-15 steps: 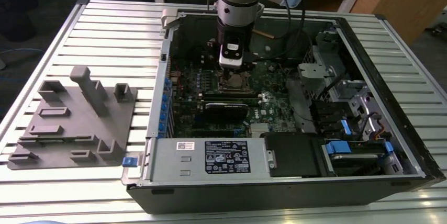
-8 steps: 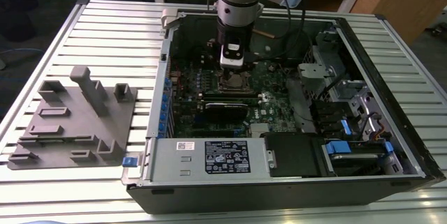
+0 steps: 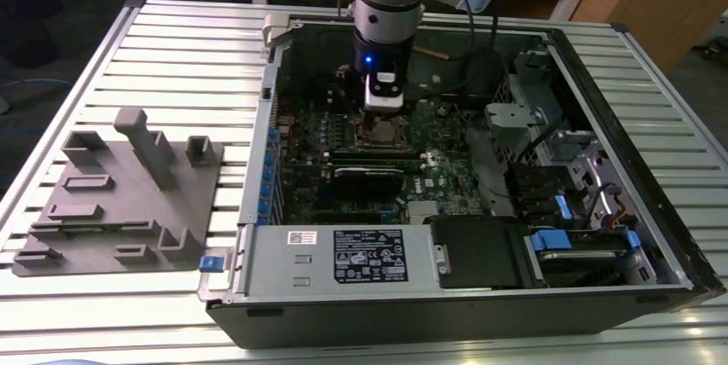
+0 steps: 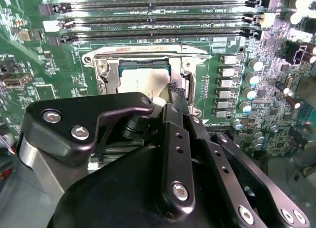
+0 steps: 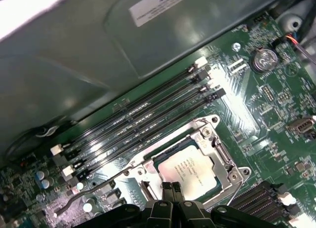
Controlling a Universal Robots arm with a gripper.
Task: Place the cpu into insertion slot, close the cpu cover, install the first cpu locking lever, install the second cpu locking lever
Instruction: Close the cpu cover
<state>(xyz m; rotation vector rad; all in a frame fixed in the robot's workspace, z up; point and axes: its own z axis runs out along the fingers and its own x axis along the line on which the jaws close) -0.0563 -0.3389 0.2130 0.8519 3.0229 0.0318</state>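
Observation:
The cpu (image 5: 190, 170) lies flat in the insertion slot (image 5: 148, 188), its silver-grey top showing through the cut-out of the cpu cover (image 5: 220, 148), which lies down over it. In the second wrist view the cpu (image 4: 144, 82) sits inside the cover's frame (image 4: 148, 51). My gripper (image 5: 172, 194) hovers just above the edge of the chip, fingers pressed together with nothing visible between them. A thin metal locking lever (image 5: 94, 189) angles away from the socket's side. In the exterior view my gripper (image 3: 384, 114) hangs right over the socket (image 3: 381, 135).
Several long black memory slots (image 5: 143, 109) run beside the socket. The open computer case (image 3: 256, 169) has tall walls, a power supply box (image 3: 341, 254) at the front, and drive cages (image 3: 546, 152) on the exterior view's right. A grey fixture (image 3: 125, 194) lies on the table.

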